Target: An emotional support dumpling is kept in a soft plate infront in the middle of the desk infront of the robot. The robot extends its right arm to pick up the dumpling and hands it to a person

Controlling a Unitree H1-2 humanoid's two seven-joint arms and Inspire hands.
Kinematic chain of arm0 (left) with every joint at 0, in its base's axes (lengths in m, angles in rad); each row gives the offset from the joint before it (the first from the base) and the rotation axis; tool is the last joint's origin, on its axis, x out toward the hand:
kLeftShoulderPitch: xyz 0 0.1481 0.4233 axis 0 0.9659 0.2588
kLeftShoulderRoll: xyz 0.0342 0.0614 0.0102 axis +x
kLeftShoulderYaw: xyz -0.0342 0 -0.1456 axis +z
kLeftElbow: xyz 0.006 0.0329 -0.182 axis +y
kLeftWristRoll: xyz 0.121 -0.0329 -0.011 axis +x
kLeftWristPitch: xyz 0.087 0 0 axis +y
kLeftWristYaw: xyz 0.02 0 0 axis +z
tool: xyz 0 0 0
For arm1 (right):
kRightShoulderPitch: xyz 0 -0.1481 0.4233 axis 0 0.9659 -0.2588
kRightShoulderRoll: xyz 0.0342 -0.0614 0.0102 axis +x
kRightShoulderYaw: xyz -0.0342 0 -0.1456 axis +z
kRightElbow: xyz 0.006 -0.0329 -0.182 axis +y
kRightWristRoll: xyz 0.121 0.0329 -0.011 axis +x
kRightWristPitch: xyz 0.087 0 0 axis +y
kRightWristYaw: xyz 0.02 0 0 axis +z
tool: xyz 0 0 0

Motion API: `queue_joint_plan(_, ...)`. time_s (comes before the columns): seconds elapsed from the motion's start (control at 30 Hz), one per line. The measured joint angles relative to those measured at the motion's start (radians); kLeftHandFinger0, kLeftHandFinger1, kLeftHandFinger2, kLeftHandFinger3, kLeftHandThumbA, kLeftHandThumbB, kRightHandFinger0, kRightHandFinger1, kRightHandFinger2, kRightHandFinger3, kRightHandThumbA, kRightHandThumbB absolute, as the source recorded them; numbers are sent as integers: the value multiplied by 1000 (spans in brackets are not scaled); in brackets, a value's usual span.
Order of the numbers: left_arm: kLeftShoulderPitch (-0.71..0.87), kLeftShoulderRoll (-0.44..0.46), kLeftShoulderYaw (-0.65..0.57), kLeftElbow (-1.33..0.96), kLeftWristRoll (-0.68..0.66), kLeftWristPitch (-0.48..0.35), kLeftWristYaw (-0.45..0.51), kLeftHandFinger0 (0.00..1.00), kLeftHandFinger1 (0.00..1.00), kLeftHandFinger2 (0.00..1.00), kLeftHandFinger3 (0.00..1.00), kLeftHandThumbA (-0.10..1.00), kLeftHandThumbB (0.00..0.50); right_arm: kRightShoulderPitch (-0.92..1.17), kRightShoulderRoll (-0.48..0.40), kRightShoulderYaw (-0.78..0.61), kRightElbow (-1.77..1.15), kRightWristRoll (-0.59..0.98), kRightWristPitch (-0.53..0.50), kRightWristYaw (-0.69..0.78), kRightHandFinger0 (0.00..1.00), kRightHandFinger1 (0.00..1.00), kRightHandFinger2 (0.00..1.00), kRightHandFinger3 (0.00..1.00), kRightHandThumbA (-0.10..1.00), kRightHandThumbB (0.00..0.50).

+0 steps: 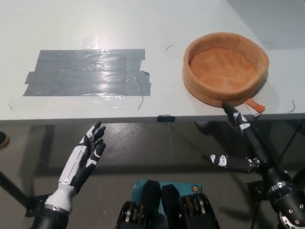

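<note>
Head view, steep down onto a white desk. Soft orange plate sits on the desk toward its right side, near the front edge; round, raised padded rim, inside flat and bare. No dumpling visible in the plate or elsewhere in frame, so its place cannot be told. Small orange tag sticks out from under the plate's near rim, lying on the desk.

Well left of the plate, a patch of grey tape strips laid flat on the desk, overlapping, shiny. Small black clip or mark on the desk front edge, left of the plate and closer to the camera.

Black right hand hangs below the desk edge, just in front of the plate, off the desk; fingers spread wide, one pointing up toward the plate rim, another out sideways, holding nothing. White left hand rests far left of the plate, below the desk edge, fingers apart and extended, palm empty.
</note>
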State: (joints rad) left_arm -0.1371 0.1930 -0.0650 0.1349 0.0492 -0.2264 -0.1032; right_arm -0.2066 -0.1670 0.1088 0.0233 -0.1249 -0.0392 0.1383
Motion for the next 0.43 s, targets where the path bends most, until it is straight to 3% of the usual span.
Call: queue_joint_plan(0.43,55,-10,-7,-9,3,-10,0,1000,1000,1000,1000,860,382,68,1,3,32,51,-40,29,1000,1000,1000,1000,1000,274)
